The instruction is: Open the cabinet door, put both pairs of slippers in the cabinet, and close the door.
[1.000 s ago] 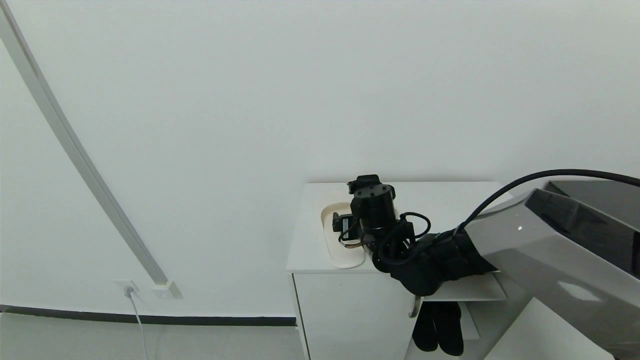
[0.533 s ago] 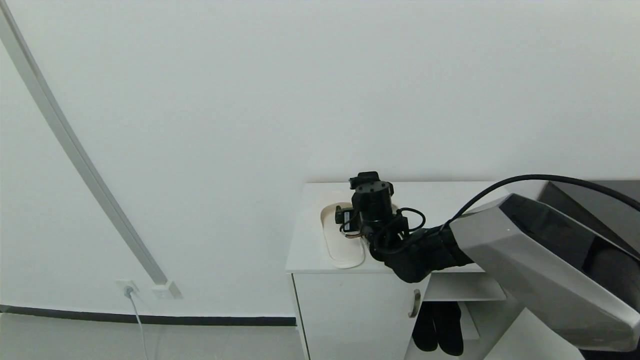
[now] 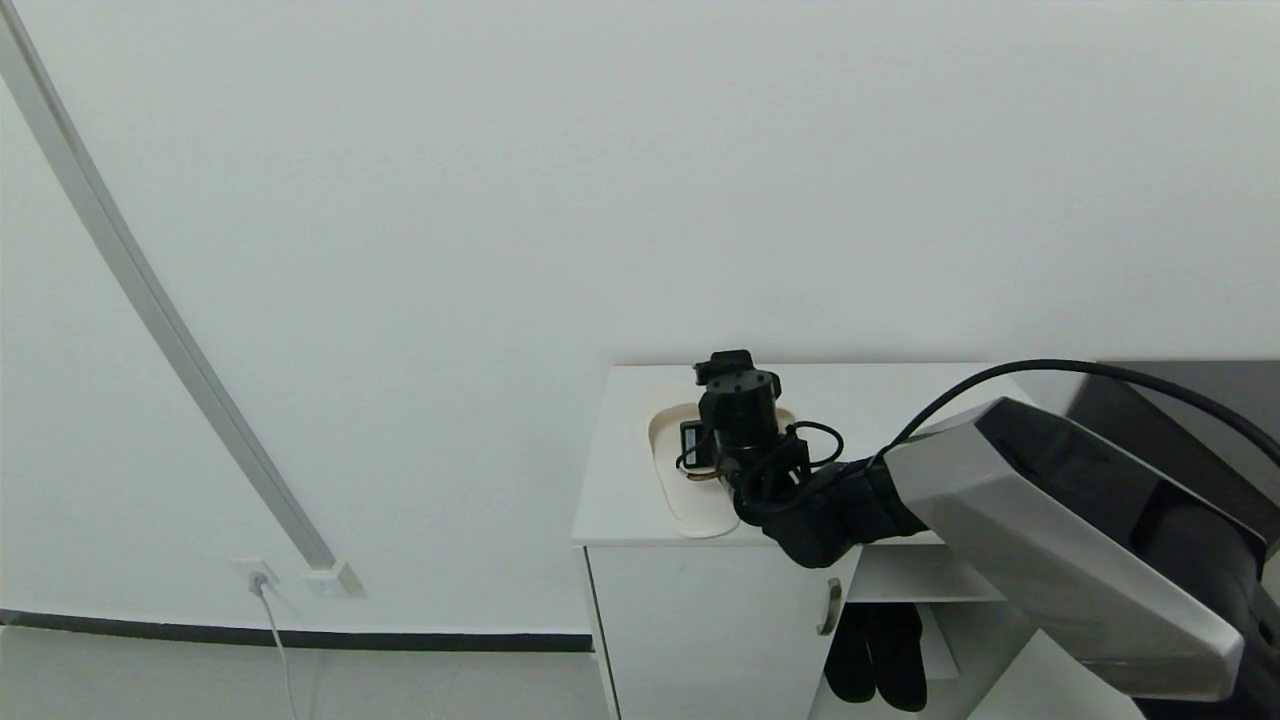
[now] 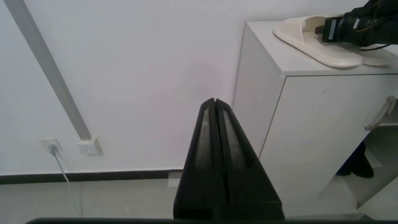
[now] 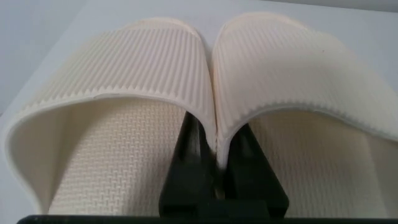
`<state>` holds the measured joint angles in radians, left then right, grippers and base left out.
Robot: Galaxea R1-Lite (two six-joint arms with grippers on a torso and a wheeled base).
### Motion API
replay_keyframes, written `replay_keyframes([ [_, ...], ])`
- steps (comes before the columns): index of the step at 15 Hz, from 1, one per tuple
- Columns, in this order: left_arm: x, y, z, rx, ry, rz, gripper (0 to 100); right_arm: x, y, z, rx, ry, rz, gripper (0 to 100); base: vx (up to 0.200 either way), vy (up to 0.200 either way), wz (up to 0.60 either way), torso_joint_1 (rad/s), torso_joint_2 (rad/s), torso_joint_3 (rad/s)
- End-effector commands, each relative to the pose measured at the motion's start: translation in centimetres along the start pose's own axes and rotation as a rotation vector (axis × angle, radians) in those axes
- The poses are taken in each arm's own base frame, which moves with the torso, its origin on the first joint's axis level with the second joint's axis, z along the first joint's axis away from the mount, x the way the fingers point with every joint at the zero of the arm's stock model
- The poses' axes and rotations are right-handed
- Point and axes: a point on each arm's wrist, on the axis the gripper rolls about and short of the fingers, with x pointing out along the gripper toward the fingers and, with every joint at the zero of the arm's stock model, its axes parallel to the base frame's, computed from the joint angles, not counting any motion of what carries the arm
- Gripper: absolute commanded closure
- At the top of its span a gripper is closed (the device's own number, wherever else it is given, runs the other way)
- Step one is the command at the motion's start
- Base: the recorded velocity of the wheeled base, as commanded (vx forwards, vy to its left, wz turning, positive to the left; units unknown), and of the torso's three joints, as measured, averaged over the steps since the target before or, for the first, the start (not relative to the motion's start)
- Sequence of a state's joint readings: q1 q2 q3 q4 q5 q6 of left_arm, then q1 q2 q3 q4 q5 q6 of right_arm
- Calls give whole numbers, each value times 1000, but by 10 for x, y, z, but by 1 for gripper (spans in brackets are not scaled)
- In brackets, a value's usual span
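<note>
1. The right gripper [image 5: 217, 167] is clamped shut on the cream slippers [image 5: 118, 93]. One of its fingers [image 5: 189, 152] is tucked under each upper band, pinching the two touching inner edges together.
2. The cream slippers lie side by side on the left part of the cabinet [image 3: 700, 630] top, soles down and touching each other.
3. They look like light, ribbed foam, soft enough to flex and a little springy. I judge they will lift easily but may sag or twist out of the pinch.
4. The joined inner edges of the bands seem the best place to hold, since one grasp carries both. A grasp near the middle of their length should keep the heels from drooping.
5. The black slippers [image 3: 880, 655] stand in the open right-hand compartment, under a shelf [image 3: 925, 580] and right of the closed door's handle [image 3: 828, 607].
6. The left gripper [image 4: 216, 149] hangs low, well left of the cabinet, with its fingers pressed together on nothing.
7. Count: two cream slippers, two black slippers, one cabinet, two grippers.
</note>
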<state>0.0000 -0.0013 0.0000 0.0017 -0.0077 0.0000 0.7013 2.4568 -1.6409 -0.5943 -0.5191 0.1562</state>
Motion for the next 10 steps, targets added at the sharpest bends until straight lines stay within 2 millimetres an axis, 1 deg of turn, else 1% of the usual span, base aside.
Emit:
replay_keyframes([
  [1, 0, 0, 0, 0, 1, 0, 100, -1, -1, 0, 0, 3, -2, 100, 0, 0, 0, 0, 0, 0],
  [2, 0, 0, 0, 0, 1, 0, 100, -4, -2, 4, 5, -2, -2, 100, 0, 0, 0, 0, 0, 0],
  [4, 0, 0, 0, 0, 1, 0, 100, -27, -12, 27, 24, -21, 5, 100, 0, 0, 0, 0, 0, 0],
  [6, 0, 0, 0, 0, 1, 0, 100, -52, -23, 38, 23, -35, 39, 100, 0, 0, 0, 0, 0, 0],
  [7, 0, 0, 0, 3, 1, -2, 100, -76, -35, 47, 15, -49, 81, 100, 0, 0, 0, 0, 0, 0],
  [8, 0, 0, 0, 3, 1, -2, 100, -94, -44, 50, 11, -47, 119, 100, 0, 0, 0, 0, 0, 0],
  [9, 0, 0, 0, 3, 1, 0, 100, -104, -50, 51, 9, -45, 146, 100, 0, 0, 0, 0, 0, 0],
  [10, 0, 0, 0, 3, 1, -2, 100, -134, -64, 50, -3, -20, 231, 100, 0, 0, 0, 0, 0, 0],
])
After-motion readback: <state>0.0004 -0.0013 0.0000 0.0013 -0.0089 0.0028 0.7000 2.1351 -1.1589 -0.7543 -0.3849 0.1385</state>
